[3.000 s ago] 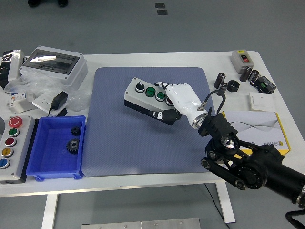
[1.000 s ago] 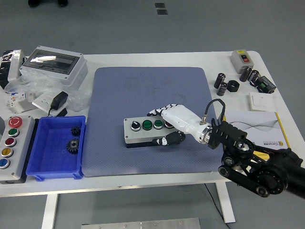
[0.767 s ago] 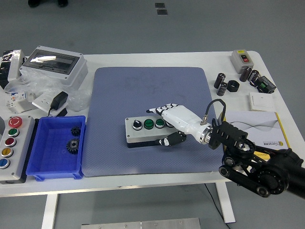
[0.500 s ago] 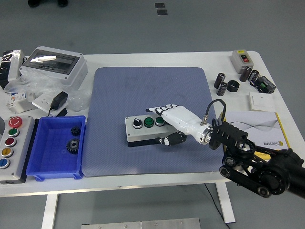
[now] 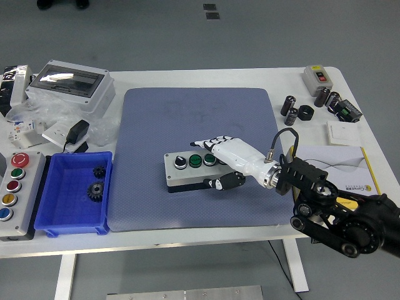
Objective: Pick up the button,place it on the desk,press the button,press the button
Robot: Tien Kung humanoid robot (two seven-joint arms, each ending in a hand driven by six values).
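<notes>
Button box [image 5: 187, 169]: lies flat on the blue mat [image 5: 156, 119], toward its near half, with a black knob and green buttons on top.
Right hand [image 5: 226, 164]: white, wrapped around the box's right end (fingers over the top, thumb against the front side).
Right arm [image 5: 337, 212]: black, comes in from the lower right.
Blue bin [image 5: 75, 222]: left of the mat, two gears inside.
Table [image 5: 206, 78]: white, with clutter at both ends.
</notes>
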